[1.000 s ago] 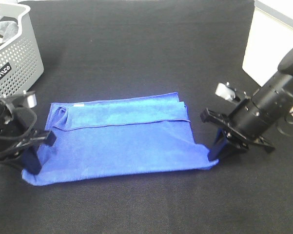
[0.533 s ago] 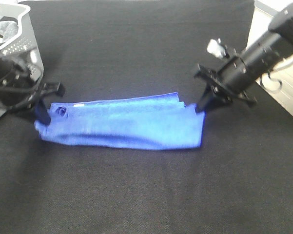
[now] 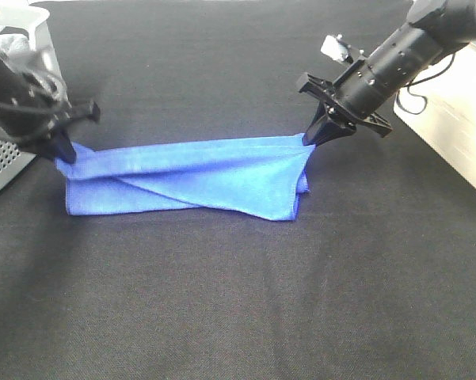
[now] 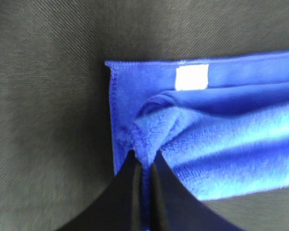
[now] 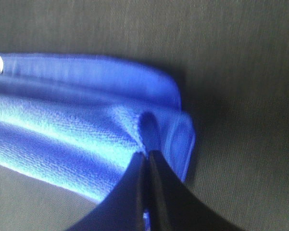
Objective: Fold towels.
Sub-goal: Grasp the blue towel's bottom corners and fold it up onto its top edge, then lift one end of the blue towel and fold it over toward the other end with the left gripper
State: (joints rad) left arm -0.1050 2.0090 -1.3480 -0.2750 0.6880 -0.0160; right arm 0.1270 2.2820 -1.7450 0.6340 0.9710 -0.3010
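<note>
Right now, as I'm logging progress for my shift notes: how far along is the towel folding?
Done: the blue towel is already doubled into a long band, layers showing at its ends. In hand: the left tool and right tool each pinch an end corner, lifted off the table. Left: lay that edge flat, let go, and likely fold across once more.

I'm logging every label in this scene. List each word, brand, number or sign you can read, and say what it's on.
No text can be read in any view.
White tag on the blue towel: looks blank, or is too blurred to read.
Grey basket: only its perforated wall shows, with no label in sight.
</note>
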